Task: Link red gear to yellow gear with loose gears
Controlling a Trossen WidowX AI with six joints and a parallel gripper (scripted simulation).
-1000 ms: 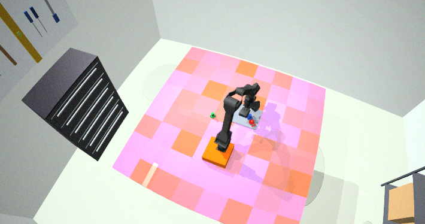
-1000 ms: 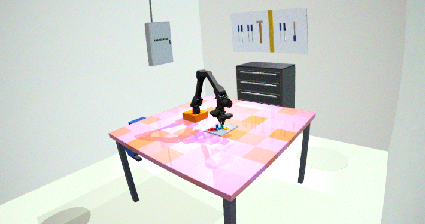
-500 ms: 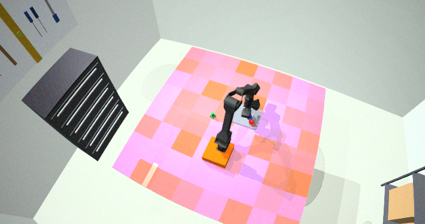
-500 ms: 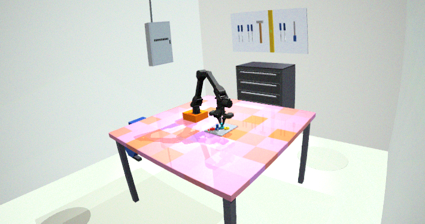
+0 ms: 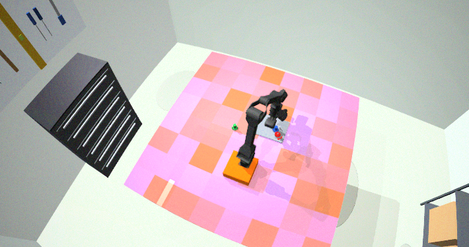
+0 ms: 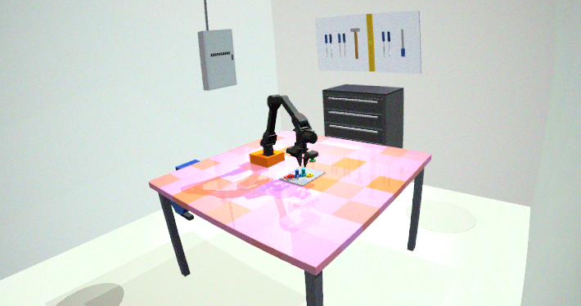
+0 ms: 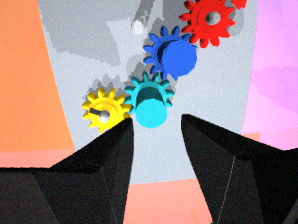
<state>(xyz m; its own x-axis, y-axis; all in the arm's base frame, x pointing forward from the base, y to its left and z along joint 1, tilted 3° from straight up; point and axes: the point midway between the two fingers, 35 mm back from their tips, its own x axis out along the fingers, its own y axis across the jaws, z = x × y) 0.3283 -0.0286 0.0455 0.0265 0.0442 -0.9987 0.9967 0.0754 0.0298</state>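
On the grey board (image 5: 265, 133) (image 6: 303, 182) (image 7: 160, 162), the red gear (image 5: 277, 135) (image 7: 200, 26) is beside a blue gear (image 5: 275, 128) (image 6: 297, 173) (image 7: 180, 58). A cyan gear (image 6: 303, 171) (image 7: 151, 115) stands between the blue gear and the yellow gear (image 6: 309, 175) (image 7: 116, 107). In the wrist view neighbouring teeth look meshed or touching; exact seating cannot be told. My gripper (image 6: 303, 166) (image 7: 157, 123) is open above the cyan gear's knob, with visible gaps on both sides. A green gear (image 5: 234, 127) stands on the table, off the board.
A bare peg (image 7: 137, 27) stands on the board, left of the blue gear in the wrist view. The arm's orange base block (image 5: 240, 168) (image 6: 267, 158) stands on the checkered table. A dark drawer cabinet (image 5: 86, 115) (image 6: 360, 114) stands beyond the table.
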